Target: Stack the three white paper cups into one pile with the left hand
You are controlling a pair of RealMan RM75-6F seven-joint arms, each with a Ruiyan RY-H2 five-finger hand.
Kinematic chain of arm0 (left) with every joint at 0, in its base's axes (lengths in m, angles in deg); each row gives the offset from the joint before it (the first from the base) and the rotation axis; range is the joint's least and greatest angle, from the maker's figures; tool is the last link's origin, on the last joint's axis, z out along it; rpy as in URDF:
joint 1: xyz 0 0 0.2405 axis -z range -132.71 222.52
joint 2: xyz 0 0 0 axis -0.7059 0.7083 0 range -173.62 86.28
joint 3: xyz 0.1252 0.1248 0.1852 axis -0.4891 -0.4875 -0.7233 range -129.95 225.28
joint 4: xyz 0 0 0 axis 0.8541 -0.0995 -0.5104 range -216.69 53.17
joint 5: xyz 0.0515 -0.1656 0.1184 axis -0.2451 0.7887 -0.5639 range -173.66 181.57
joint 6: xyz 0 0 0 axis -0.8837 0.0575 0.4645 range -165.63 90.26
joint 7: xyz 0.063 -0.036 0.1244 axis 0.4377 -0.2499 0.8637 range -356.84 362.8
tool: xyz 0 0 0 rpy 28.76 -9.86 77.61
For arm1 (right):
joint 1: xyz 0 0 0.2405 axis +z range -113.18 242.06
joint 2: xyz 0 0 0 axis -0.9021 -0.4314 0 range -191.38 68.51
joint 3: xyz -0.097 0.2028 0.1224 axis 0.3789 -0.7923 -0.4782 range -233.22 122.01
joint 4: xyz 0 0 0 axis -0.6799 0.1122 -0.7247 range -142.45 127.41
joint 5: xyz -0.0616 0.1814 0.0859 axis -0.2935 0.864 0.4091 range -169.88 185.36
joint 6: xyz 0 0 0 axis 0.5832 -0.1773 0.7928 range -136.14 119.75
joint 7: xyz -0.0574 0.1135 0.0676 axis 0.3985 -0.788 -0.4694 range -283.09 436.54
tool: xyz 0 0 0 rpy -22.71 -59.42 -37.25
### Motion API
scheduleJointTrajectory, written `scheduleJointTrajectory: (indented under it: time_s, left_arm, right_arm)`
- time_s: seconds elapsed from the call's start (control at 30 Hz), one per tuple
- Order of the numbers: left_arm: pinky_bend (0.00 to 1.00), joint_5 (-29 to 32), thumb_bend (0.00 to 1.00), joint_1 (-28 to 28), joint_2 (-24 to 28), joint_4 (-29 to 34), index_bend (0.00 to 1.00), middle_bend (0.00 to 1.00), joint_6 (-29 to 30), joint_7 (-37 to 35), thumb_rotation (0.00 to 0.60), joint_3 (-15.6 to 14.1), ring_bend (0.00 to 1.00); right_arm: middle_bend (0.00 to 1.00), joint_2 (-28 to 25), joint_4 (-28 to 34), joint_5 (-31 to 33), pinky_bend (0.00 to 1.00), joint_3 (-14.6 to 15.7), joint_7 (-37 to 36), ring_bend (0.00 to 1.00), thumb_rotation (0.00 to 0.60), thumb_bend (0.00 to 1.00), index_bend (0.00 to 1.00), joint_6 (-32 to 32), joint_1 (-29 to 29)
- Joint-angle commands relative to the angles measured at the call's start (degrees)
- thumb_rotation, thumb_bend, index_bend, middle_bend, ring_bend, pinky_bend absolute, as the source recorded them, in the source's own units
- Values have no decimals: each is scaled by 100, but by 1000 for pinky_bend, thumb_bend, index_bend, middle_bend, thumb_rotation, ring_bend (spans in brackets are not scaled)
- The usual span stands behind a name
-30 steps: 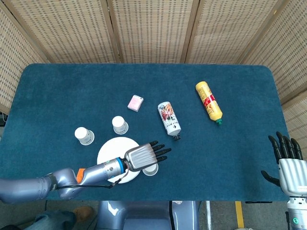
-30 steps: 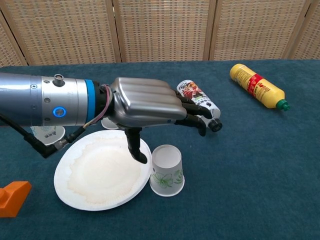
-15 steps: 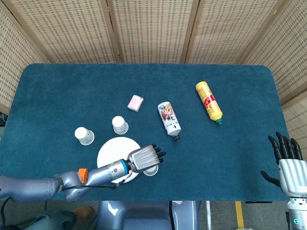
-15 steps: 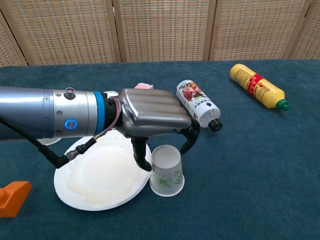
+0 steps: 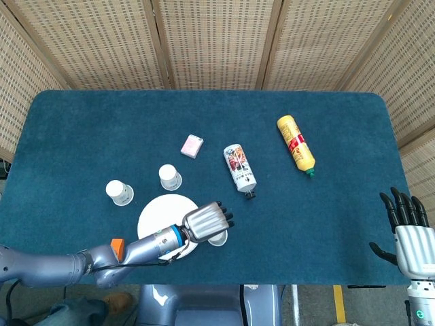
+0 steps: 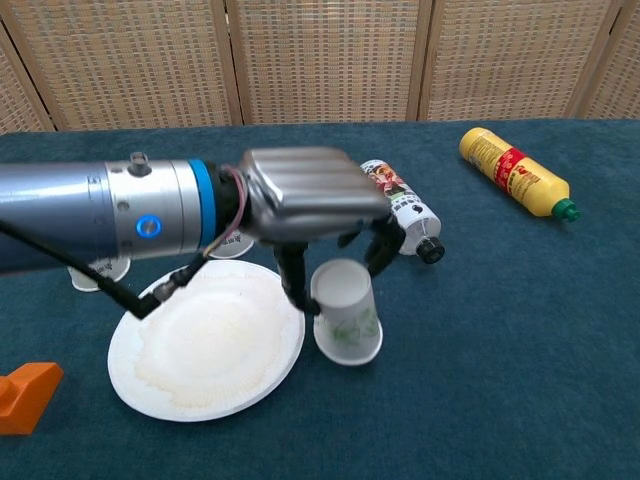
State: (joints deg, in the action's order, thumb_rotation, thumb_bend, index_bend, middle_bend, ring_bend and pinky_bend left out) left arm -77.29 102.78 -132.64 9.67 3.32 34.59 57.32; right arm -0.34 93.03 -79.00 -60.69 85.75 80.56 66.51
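Paper cup (image 5: 218, 238) near the table's front edge: mostly covered by the left hand (image 5: 205, 221) in head view. Right hand (image 5: 408, 231): wrist cut off by the frame's bottom edge. Two far cups: largely hidden behind the left forearm in chest view.

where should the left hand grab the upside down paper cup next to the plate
Around the side wall near the closed base, coming from above. The paper cup is held rim-down beside the paper plate, narrowing upward, so the left hand can straddle it, thumb on one side, fingers opposite, as now.

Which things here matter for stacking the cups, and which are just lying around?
For the job: left hand, gripped paper cup, second cup, third cup.

Lying about: paper plate, yellow bottle, white bottle, pink packet, orange block.
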Motion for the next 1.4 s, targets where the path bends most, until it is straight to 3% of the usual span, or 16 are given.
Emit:
scheduleJointTrajectory:
  time_s: [0.03, 0.13, 0.27, 0.33, 0.53, 0.77, 1.03, 1.4]
  left_arm:
    - [478, 409, 169, -10, 317, 113, 609, 419, 215, 8, 600, 382, 463]
    - [478, 1100, 169, 40, 619, 222, 609, 419, 254, 252, 600, 685, 463]
    - [477, 2514, 181, 168, 1182, 545, 606, 419, 310, 749, 600, 965, 463]
    - [475, 3484, 192, 318, 1538, 743, 602, 419, 407, 1088, 600, 980, 463]
    - [470, 4822, 193, 663, 2073, 933, 599, 419, 715, 1541, 600, 761, 463]
    - [470, 5195, 194, 775, 2214, 772, 595, 419, 743, 1428, 600, 455, 463]
    - [470, 5082, 194, 787, 1956, 392, 595, 419, 586, 973, 600, 246, 463]
    - [470, 5235, 193, 970, 1756, 157, 594, 419, 647, 1007, 600, -32, 463]
  right_arm:
    - [0, 4, -5, -4, 0, 5, 16, 0, 600, 0, 0, -18, 11]
    - [0, 19, -7, 1, 0, 14, 46, 0, 600, 0, 0, -48, 26]
    - [0, 54, 6, -22, 0, 36, 137, 0, 600, 0, 0, -66, 39]
    - [0, 76, 14, -40, 0, 48, 187, 0, 600, 0, 0, -70, 44]
    - [0, 110, 25, -49, 0, 59, 266, 0, 600, 0, 0, -67, 49]
    - [0, 118, 17, -52, 0, 68, 277, 0, 600, 0, 0, -80, 58]
    - [0, 118, 19, -85, 0, 71, 274, 0, 600, 0, 0, -9, 34]
    - [0, 116, 3, -35, 0, 62, 251, 0, 600, 0, 0, -42, 44]
